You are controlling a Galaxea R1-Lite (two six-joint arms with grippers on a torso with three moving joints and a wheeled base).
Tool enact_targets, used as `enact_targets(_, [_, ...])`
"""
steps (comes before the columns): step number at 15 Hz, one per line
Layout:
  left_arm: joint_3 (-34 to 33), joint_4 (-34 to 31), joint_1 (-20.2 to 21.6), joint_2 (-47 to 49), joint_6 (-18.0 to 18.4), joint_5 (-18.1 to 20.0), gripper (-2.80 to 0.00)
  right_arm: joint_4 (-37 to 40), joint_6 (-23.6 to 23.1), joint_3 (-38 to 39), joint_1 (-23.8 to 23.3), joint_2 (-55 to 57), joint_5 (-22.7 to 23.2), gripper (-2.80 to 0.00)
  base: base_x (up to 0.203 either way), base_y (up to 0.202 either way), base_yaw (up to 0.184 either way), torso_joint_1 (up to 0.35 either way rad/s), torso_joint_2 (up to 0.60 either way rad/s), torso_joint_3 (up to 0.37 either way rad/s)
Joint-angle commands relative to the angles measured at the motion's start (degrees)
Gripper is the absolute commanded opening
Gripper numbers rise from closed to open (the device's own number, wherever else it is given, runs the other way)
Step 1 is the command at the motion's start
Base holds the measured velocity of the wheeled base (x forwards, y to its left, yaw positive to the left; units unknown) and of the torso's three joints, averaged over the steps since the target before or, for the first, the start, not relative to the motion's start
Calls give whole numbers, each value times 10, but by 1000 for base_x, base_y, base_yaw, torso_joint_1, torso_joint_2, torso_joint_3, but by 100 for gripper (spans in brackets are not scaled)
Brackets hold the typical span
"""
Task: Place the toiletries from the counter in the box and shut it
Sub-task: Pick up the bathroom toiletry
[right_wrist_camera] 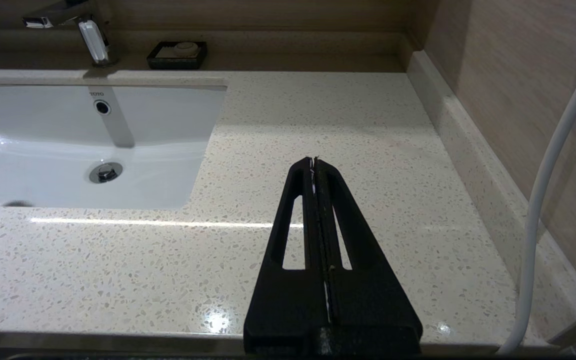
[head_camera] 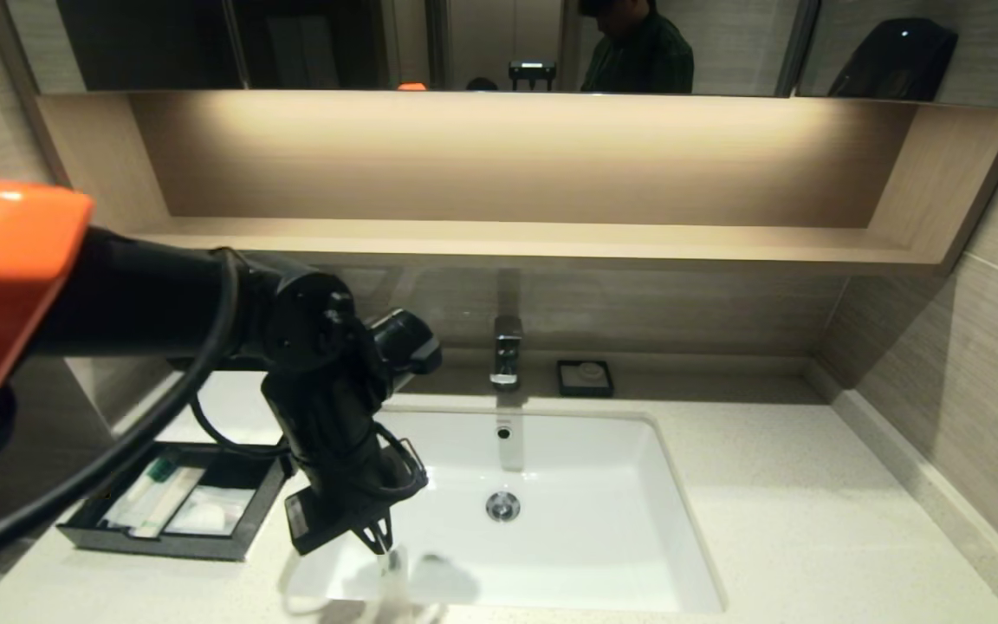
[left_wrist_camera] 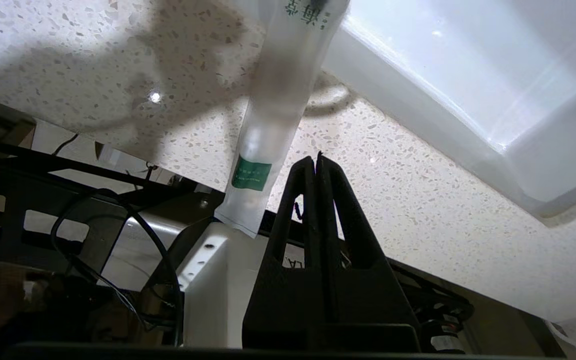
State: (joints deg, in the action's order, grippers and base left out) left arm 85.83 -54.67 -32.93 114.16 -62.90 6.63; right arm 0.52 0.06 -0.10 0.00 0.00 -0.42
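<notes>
Left gripper (left_wrist_camera: 316, 161), fingers pressed together empty, hangs beside a blurred packet (left_wrist_camera: 278, 115) overhanging the counter (left_wrist_camera: 418, 210).

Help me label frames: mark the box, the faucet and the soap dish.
box (head_camera: 92, 536): head view, front wall.
faucet (head_camera: 506, 351): head view, upright body.
soap dish (head_camera: 565, 378): head view, left rim.

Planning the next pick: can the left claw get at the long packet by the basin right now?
Probably, once opened: the left claw is shut just beside the long packet, with nothing between them on the counter.
</notes>
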Motion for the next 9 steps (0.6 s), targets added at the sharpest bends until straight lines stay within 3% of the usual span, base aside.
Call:
enact_targets(1, [-1, -3, 1, 24, -3, 0, -280, 0, 0, 0, 0, 0, 0, -280, 0, 0, 0, 0, 0, 0])
enact_targets(9, [0, 6, 6, 60, 23, -1, -280, 0, 0, 0, 1, 0, 0, -280, 0, 0, 0, 0, 0, 0])
